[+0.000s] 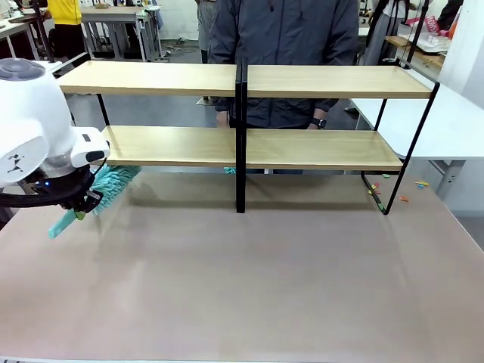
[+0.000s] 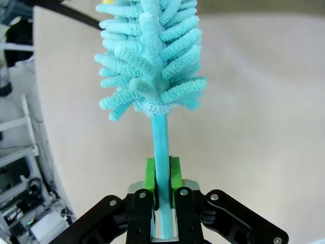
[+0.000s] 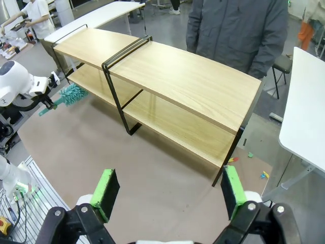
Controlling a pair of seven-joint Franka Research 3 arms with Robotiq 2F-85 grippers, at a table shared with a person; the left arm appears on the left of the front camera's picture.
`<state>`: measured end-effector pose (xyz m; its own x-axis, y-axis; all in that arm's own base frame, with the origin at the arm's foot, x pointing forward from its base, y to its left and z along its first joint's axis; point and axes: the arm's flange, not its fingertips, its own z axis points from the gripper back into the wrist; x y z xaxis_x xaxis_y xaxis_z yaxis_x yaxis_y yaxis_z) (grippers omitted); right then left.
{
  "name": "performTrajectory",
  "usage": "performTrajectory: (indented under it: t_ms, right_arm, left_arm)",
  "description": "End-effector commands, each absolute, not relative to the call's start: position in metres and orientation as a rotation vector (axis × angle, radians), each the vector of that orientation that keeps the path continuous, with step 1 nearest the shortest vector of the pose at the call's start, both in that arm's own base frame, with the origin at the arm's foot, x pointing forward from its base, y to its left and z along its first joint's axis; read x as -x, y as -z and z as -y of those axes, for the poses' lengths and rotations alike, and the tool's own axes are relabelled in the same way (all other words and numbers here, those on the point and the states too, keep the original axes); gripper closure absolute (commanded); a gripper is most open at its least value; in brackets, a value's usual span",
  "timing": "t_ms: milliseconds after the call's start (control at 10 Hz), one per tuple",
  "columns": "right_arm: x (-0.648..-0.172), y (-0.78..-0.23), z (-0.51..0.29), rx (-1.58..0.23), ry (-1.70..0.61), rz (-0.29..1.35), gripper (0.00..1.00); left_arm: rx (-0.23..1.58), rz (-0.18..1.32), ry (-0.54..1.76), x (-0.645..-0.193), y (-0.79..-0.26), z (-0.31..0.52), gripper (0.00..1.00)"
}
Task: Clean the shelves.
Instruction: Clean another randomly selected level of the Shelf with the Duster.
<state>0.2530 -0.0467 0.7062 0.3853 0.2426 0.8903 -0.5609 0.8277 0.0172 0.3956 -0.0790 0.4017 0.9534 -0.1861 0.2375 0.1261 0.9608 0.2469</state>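
Left gripper (image 2: 162, 174) clamps the teal duster (image 2: 151, 61) handle at the 9 o'clock end of the shelves (image 1: 174, 145); right gripper (image 3: 169, 192) stands open.

The shelves (image 1: 318, 82) stand on the worktop (image 1: 249, 280), across the top half of the front view. A person (image 1: 287, 38) stands behind them, in the middle. At the left edge, the left gripper (image 2: 162, 175) holds a duster (image 1: 115, 181) just by the lower board's left end.
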Motion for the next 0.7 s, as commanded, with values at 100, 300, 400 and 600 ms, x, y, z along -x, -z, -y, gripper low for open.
performTrajectory:
  t_ms: [100, 300, 400, 600]
  right_arm:
    - [-0.253, -0.707, 0.046, -0.349, -0.528, 1.065, 0.00]
    - [-0.253, -0.707, 0.046, -0.349, -0.528, 1.065, 0.00]
    - [-0.253, -0.707, 0.046, -0.349, -0.528, 1.065, 0.00]
    - [-0.253, -0.707, 0.046, -0.349, -0.528, 1.065, 0.00]
  left_arm:
    - [-0.339, 0.247, 0.084, -0.378, -0.386, 0.088, 0.87]
    - [-0.322, 0.238, 0.169, -0.376, -0.374, 0.096, 0.87]
    - [-0.307, 0.258, 0.173, -0.376, -0.372, 0.098, 0.87]
    - [-0.318, 0.244, 0.194, -0.380, -0.367, 0.101, 0.87]
